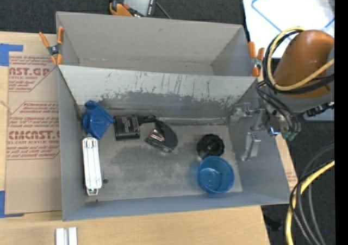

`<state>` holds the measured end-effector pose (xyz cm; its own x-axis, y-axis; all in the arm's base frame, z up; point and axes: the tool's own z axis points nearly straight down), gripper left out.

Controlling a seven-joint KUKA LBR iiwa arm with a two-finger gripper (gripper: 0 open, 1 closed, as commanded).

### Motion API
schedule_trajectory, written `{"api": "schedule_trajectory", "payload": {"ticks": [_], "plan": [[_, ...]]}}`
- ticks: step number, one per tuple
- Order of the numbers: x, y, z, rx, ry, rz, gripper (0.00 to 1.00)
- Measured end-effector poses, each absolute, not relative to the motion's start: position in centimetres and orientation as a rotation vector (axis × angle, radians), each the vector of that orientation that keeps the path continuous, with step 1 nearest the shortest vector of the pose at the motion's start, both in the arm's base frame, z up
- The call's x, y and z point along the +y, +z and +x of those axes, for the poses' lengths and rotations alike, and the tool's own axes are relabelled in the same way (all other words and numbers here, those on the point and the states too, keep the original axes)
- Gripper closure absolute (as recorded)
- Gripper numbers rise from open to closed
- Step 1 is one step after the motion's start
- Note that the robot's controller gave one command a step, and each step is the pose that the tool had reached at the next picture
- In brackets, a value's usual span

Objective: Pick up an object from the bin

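**Bin contents, 6 items + tool. All places ref. the blue bowl.**

1. Blue bowl (216, 174): upright, open side up, on the floor of the grey bin (152, 48) by the near wall.
2. Black round knob (210, 144): just behind the bowl, touching or nearly so.
3. Gripper (249, 139): behind-right of the bowl, close to the bin's right wall, over bare floor. We see nothing held. Jaw state: we cannot tell.
4. Black-and-silver gadget (162, 136): left of the bowl, past the knob.
5. Black box (126, 127): further left.
6. Blue plastic piece (97, 120) and white bar (91, 165): far left, well apart from the bowl.

**Handling note (our judgement):** no item is chosen yet. The knob and bowl are the nearest candidates. We advise moving left, away from the wall, and centring over 1 item only. For the knob, approach from the side away from the bowl's rim. For the bowl, pinch 1 wall of the rim, not the whole dia.
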<state>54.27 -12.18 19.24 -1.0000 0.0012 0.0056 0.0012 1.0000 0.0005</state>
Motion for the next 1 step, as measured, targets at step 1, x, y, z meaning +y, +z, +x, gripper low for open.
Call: {"api": "schedule_trajectory", "payload": {"ticks": [1], "plan": [[-12.09, 19.73, 54.44, -3.144, 0.001, 0.002, 0.0]]}}
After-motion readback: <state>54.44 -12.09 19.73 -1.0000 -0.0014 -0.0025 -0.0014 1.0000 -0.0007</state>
